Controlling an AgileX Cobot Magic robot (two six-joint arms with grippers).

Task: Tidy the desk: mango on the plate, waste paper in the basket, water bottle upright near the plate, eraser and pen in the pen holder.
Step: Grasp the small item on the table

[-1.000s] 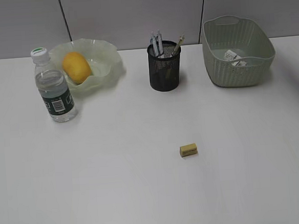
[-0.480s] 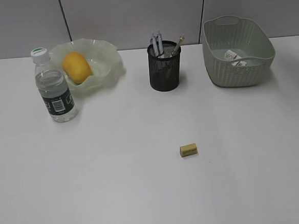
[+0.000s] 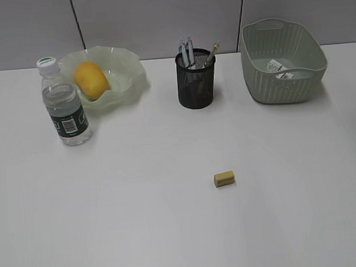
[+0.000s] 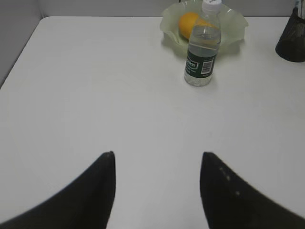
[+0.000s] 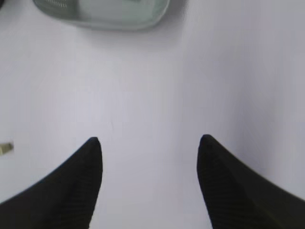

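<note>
A: That dark arm shape at the top right corner half a second ago has gone from the exterior view; nothing else moved.

B: So the right claw (image 5: 148, 143) hangs spread and empty over bare tabletop (image 3: 141, 221), left claw (image 4: 157, 157) likewise.

A: Mango (image 3: 91, 79) in the plate (image 3: 133, 63), water bottle (image 3: 64, 105) upright beside it, waste paper (image 3: 278, 69) in the basket (image 3: 285, 86), pens in the pen holder (image 3: 196, 83).

B: Only the eraser (image 3: 224, 178) is left, lying well short of the holder.

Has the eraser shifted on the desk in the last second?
No. The eraser lies at the same spot in front of the pen holder, apart from it, not yet picked up.
</note>
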